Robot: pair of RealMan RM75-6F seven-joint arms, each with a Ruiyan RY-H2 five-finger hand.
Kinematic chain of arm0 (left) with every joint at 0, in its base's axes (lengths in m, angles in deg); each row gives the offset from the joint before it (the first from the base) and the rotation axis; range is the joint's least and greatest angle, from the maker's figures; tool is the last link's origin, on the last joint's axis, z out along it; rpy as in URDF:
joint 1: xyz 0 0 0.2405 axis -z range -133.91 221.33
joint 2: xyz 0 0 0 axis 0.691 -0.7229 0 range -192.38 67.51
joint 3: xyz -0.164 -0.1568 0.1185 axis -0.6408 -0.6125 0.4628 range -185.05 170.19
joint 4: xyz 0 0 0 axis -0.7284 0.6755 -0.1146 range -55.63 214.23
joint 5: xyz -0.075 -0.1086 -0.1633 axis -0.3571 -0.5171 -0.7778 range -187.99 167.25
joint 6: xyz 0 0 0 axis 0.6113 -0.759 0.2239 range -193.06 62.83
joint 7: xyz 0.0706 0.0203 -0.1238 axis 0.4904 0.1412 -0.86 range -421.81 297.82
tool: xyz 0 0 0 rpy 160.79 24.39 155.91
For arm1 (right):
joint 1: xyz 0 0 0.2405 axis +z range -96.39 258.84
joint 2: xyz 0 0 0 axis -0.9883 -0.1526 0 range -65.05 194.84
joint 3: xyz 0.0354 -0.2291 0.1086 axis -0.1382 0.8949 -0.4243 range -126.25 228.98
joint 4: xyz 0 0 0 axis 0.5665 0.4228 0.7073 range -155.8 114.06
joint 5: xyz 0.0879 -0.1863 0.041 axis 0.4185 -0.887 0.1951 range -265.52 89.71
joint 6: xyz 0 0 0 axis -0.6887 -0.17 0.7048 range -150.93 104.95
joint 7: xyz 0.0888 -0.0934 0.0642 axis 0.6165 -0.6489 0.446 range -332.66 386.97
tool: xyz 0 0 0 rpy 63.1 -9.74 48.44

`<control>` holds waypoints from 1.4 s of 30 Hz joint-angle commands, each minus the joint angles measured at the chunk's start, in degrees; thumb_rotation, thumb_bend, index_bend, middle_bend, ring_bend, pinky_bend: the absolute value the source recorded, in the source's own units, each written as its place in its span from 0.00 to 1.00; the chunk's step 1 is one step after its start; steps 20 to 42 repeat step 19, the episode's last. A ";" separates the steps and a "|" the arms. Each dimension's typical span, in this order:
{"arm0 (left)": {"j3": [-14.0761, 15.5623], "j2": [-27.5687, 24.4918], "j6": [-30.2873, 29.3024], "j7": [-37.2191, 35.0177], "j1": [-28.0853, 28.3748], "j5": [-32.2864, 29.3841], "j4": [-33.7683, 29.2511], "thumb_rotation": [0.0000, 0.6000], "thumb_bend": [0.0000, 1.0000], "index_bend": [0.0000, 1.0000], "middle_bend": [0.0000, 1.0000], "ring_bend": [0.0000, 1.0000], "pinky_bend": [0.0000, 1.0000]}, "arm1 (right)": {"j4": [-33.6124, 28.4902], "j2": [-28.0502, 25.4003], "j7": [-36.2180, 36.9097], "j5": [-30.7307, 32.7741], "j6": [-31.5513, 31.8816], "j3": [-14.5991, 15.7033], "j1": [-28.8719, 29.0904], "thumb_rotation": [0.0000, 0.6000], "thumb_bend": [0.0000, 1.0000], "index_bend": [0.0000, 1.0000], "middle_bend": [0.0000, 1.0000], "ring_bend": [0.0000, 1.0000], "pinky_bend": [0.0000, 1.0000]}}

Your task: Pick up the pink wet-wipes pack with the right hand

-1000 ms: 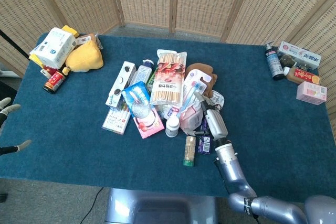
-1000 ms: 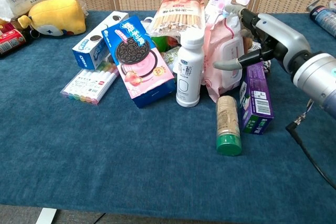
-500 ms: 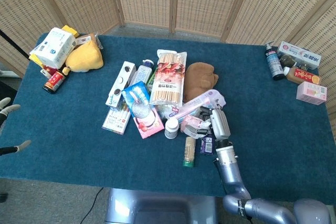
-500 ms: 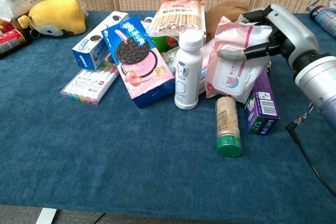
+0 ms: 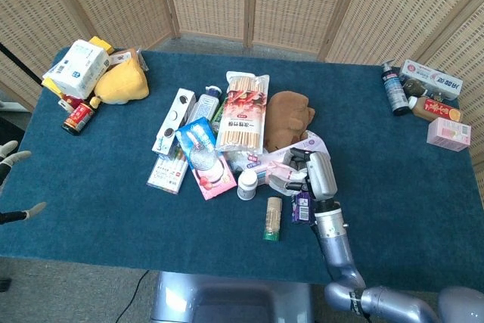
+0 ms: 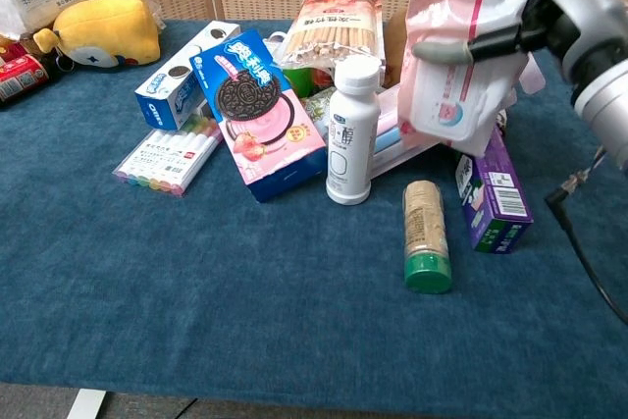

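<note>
My right hand [image 6: 535, 2] grips the pink wet-wipes pack [image 6: 456, 66] by its upper right edge and holds it in the air, above the right side of the pile. The pack hangs roughly upright, its printed face toward the chest camera and its bottom edge just over a purple box [image 6: 496, 193]. In the head view the right hand [image 5: 318, 174] and the pack [image 5: 286, 163] sit at the pile's near right. Only the fingertips of my left hand [image 5: 13, 155] show at the far left edge, spread apart with nothing in them.
A white bottle [image 6: 351, 130], a green-capped jar [image 6: 426, 235], an Oreo box [image 6: 263, 115], a chopstick pack [image 6: 334, 12] and a marker pack [image 6: 167, 157] crowd the middle. A brown plush [image 5: 291, 115] lies behind the pack. Bottles and boxes [image 5: 427, 100] stand at the far right corner.
My right hand has risen with the wet-wipes pack, lifting it out of the pile from beside the white bottle to just above the purple box. The left hand has not moved.
</note>
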 commanded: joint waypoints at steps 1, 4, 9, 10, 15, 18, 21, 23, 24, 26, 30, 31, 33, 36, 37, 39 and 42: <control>-0.01 0.03 0.25 -0.11 0.13 -0.10 0.12 1.00 0.00 0.21 0.00 0.00 0.00 | -4.48 -2.40 -3.34 -0.53 0.69 -1.71 0.62 1.00 0.00 0.68 0.93 0.71 0.76; -0.01 0.12 0.65 -0.21 0.32 -0.19 0.24 1.00 0.00 0.21 0.00 0.00 0.00 | -8.26 -3.88 -6.19 -0.54 0.60 -3.20 1.47 1.00 0.00 0.68 0.93 0.71 0.76; 0.08 0.17 1.26 -0.44 0.56 -0.23 0.42 1.00 0.00 0.21 0.00 0.00 0.00 | -14.21 -5.83 -11.70 0.19 -0.15 -6.18 3.55 1.00 0.00 0.68 0.93 0.71 0.76; 0.10 0.19 1.34 -0.44 0.59 -0.22 0.45 1.00 0.00 0.21 0.00 0.00 0.00 | -15.11 -6.09 -12.52 0.37 -0.25 -6.58 3.84 1.00 0.00 0.68 0.93 0.71 0.76; 0.24 0.39 1.79 -0.12 0.84 -0.18 0.46 1.00 0.00 0.21 0.00 0.00 0.00 | -19.02 -7.26 -16.60 0.86 -0.49 -8.25 5.37 1.00 0.00 0.68 0.94 0.71 0.75; 0.34 0.54 1.91 0.25 0.93 -0.12 0.37 1.00 0.00 0.21 0.00 0.00 0.00 | -20.81 -7.78 -18.54 1.24 -0.60 -9.17 6.26 1.00 0.00 0.68 0.94 0.71 0.75; 0.37 0.58 1.90 0.38 0.94 -0.09 0.34 1.00 0.00 0.21 0.00 0.00 0.00 | -21.25 -7.91 -19.07 1.38 -0.65 -9.44 6.54 1.00 0.00 0.68 0.94 0.71 0.75; 0.37 0.58 1.90 0.38 0.94 -0.09 0.34 1.00 0.00 0.21 0.00 0.00 0.00 | -21.25 -7.91 -19.07 1.38 -0.65 -9.44 6.54 1.00 0.00 0.68 0.94 0.71 0.75; 0.37 0.58 1.90 0.38 0.94 -0.09 0.34 1.00 0.00 0.21 0.00 0.00 0.00 | -21.25 -7.91 -19.07 1.38 -0.65 -9.44 6.54 1.00 0.00 0.68 0.94 0.71 0.75; 0.37 0.58 1.90 0.38 0.94 -0.09 0.34 1.00 0.00 0.21 0.00 0.00 0.00 | -21.25 -7.91 -19.07 1.38 -0.65 -9.44 6.54 1.00 0.00 0.68 0.94 0.71 0.75; 0.37 0.58 1.90 0.38 0.94 -0.09 0.34 1.00 0.00 0.21 0.00 0.00 0.00 | -21.25 -7.91 -19.07 1.38 -0.65 -9.44 6.54 1.00 0.00 0.68 0.94 0.71 0.75; 0.37 0.58 1.90 0.38 0.94 -0.09 0.34 1.00 0.00 0.21 0.00 0.00 0.00 | -21.25 -7.91 -19.07 1.38 -0.65 -9.44 6.54 1.00 0.00 0.68 0.94 0.71 0.75; 0.37 0.58 1.90 0.38 0.94 -0.09 0.34 1.00 0.00 0.21 0.00 0.00 0.00 | -21.25 -7.91 -19.07 1.38 -0.65 -9.44 6.54 1.00 0.00 0.68 0.94 0.71 0.75; 0.37 0.58 1.90 0.38 0.94 -0.09 0.34 1.00 0.00 0.21 0.00 0.00 0.00 | -21.25 -7.91 -19.07 1.38 -0.65 -9.44 6.54 1.00 0.00 0.68 0.94 0.71 0.75; 0.37 0.58 1.90 0.38 0.94 -0.09 0.34 1.00 0.00 0.21 0.00 0.00 0.00 | -21.25 -7.91 -19.07 1.38 -0.65 -9.44 6.54 1.00 0.00 0.68 0.94 0.71 0.75; 0.37 0.58 1.90 0.38 0.94 -0.09 0.34 1.00 0.00 0.21 0.00 0.00 0.00 | -21.25 -7.91 -19.07 1.38 -0.65 -9.44 6.54 1.00 0.00 0.68 0.94 0.71 0.75; 0.37 0.58 1.90 0.38 0.94 -0.09 0.34 1.00 0.00 0.21 0.00 0.00 0.00 | -21.25 -7.91 -19.07 1.38 -0.65 -9.44 6.54 1.00 0.00 0.68 0.94 0.71 0.75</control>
